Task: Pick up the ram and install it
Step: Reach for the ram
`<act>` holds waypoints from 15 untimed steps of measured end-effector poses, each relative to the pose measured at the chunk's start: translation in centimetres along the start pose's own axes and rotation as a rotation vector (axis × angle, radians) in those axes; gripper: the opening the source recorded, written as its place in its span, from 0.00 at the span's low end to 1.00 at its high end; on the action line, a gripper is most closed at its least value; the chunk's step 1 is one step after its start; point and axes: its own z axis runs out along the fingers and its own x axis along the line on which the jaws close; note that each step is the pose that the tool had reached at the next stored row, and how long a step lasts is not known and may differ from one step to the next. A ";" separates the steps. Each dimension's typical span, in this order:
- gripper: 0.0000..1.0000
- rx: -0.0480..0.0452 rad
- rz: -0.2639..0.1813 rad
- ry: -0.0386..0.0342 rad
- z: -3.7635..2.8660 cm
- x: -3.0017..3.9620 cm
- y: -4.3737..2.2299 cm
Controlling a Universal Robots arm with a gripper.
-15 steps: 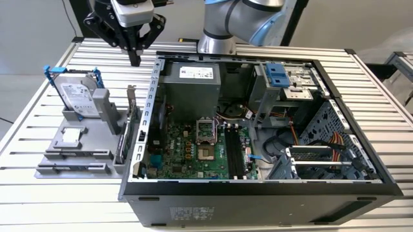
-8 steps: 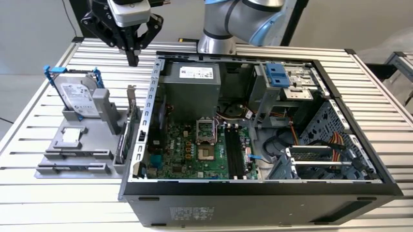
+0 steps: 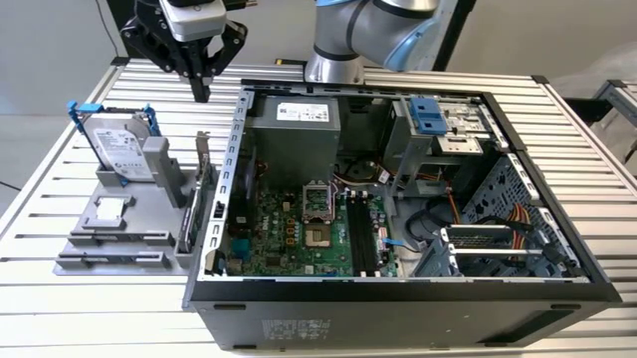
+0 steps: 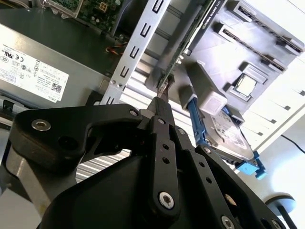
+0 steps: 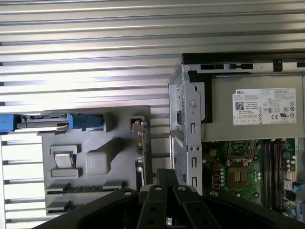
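While the gripper (image 3: 202, 89) hangs high over the slatted table (image 3: 60, 313), its fingers are pinched fully together with nothing between them; in both wrist views the tips meet in a point. In the exterior view it sits above the far end of the gray holder (image 3: 139, 218), between the hard drive (image 3: 121, 151) and the rear corner of the open PC case (image 3: 398, 306), touching none of them. The ram (image 5: 83, 188) looks to be parked in the holder: a dark thin strip standing on edge in one of the long slots at the holder's near end. It shows edge-on, so I can't make out chips or a label. That puts it well apart from the gripper, with the processor chip (image 3: 113, 212) in its pocket lying between the ram's slot and the hard drive. An upright card (image 3: 203, 183) stands along the holder's edge just beside the case wall, on the exterior view's right of the holder. Inside the case the motherboard (image 3: 289, 239) lies flat. Its black memory slots (image 3: 360, 240) run just beside the processor socket, on the exterior view's right of it. The power supply (image 3: 294, 142) stands at the far end of the board.
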 end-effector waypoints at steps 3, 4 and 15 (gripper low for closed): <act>0.00 -0.0001 0.000 0.0000 0.00 0.19 -0.01; 0.00 0.0000 0.000 0.0000 -0.01 0.25 -0.01; 0.00 -0.0001 0.000 0.0000 -0.02 0.89 -0.06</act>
